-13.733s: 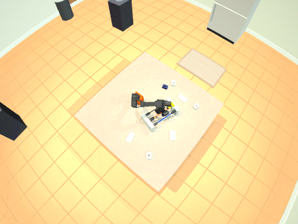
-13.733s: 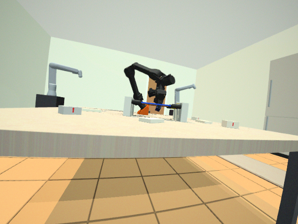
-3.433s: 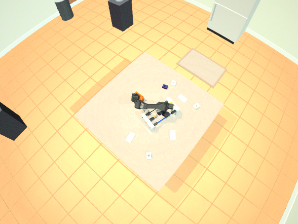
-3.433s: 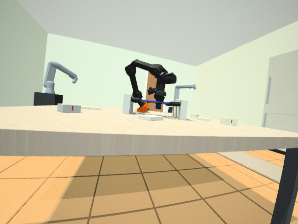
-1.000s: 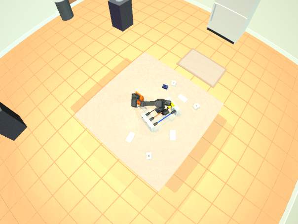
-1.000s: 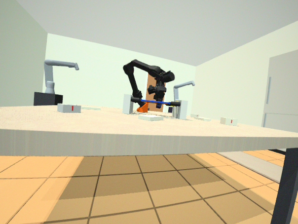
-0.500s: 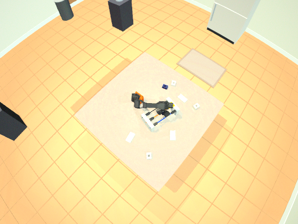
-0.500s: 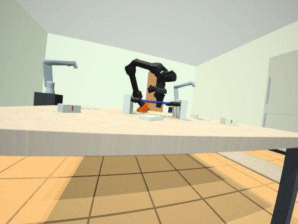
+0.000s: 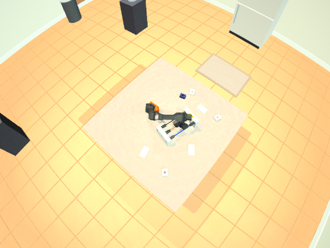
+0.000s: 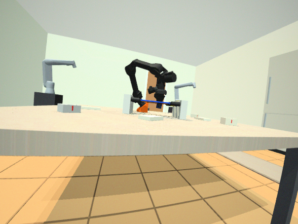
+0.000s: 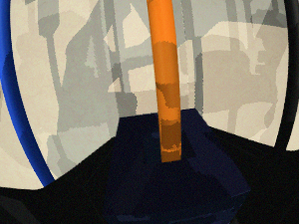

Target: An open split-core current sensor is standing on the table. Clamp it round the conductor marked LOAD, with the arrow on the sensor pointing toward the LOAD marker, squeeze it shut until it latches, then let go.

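My gripper (image 10: 160, 100) (image 11: 160, 138) points down and is shut on the dark blue sensor (image 10: 159, 106) (image 11: 142, 190). In the wrist view the sensor sits round the orange conductor (image 11: 161, 29) (image 9: 172, 128), its two halves looking joined over the top. Whether the latch has caught cannot be told. The blue conductor (image 9: 180, 133) (image 10: 153, 101) (image 11: 7, 79) and the black conductor (image 9: 169, 122) (image 11: 294, 74) run on either side, outside the sensor. The sensor's arrow and the LOAD marker cannot be made out.
White end blocks (image 9: 164, 135) (image 10: 127, 104) hold the conductors. Another dark blue part (image 9: 182, 95) lies farther back. Small white blocks (image 9: 164, 172) (image 10: 69, 108) and flat white plates (image 9: 191, 149) (image 10: 150, 118) lie around the rack.
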{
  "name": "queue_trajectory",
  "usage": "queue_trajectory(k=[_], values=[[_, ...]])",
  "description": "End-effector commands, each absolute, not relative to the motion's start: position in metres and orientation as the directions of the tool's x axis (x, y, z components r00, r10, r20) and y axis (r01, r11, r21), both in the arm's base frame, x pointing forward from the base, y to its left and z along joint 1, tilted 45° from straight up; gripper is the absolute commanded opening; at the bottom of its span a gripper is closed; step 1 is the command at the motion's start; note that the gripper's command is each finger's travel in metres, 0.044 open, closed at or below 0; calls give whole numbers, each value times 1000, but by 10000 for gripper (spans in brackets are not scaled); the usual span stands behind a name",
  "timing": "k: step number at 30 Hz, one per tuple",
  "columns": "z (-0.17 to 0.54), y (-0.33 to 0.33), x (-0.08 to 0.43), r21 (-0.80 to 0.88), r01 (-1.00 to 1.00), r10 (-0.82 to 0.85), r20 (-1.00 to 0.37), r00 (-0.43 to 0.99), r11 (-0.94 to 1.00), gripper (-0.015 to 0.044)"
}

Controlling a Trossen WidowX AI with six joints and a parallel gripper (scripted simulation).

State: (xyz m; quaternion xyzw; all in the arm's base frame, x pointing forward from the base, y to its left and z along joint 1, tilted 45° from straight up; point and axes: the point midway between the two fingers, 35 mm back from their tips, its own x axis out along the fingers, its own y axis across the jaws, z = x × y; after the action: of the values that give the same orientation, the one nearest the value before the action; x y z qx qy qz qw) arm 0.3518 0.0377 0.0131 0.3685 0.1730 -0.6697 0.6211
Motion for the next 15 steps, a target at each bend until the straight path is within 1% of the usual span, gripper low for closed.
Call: queue_trajectory(k=[1, 7, 15], values=[[14, 38, 352, 226, 959, -705, -708, 42, -170, 105], [14, 38, 352, 226, 959, -705, -708, 42, -170, 262], [14, 38, 352, 226, 959, -705, -708, 42, -170, 262]])
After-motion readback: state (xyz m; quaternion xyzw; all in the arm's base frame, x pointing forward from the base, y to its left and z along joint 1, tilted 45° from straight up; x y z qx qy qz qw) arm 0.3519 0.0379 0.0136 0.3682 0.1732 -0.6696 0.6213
